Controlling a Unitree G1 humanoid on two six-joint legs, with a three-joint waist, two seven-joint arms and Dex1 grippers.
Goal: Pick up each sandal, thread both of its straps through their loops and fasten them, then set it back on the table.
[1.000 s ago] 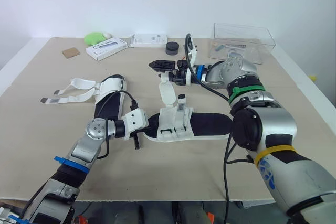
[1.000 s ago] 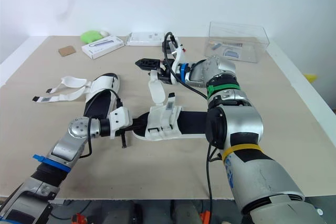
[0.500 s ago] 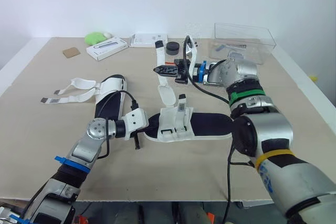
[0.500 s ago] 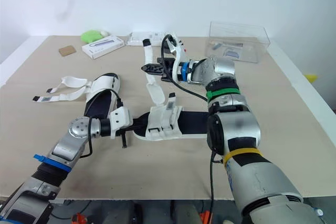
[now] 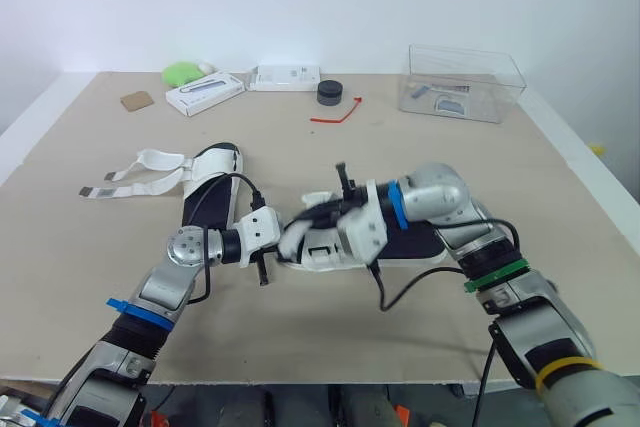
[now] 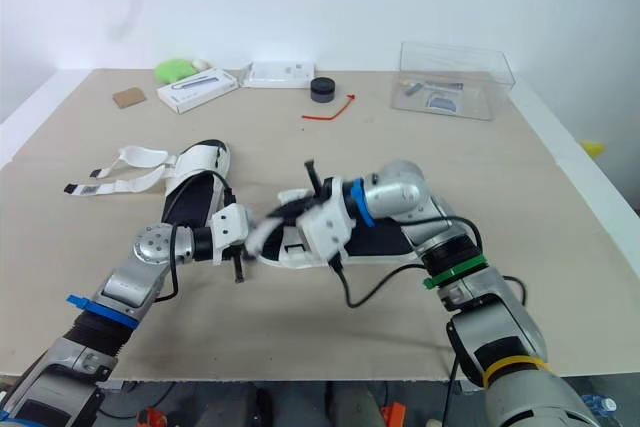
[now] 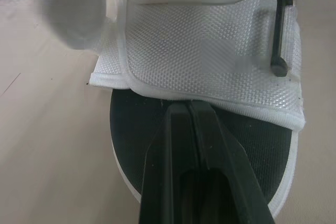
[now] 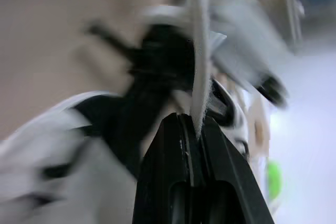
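The near sandal (image 5: 405, 239), white with a black sole, lies in the middle of the table. My left gripper (image 7: 190, 109) is shut, its tips resting on the black sole just under the white strap band (image 7: 210, 51). My right gripper (image 5: 312, 217) reaches low across the sandal's upper and is shut on a thin white strap (image 8: 197, 77), which blurs with motion. The second sandal (image 5: 207, 192) lies to the left, its two straps (image 5: 130, 172) spread open on the table.
At the back stand a clear plastic box (image 5: 463, 82), a black round object (image 5: 329, 93), a red tie (image 5: 335, 115), two white boxes (image 5: 203, 93) (image 5: 285, 77), a green object (image 5: 182, 72) and a brown card (image 5: 135, 100).
My right gripper swung down and toward me across the sandal and closed on the strap, pulling it over. The left arm stayed put.
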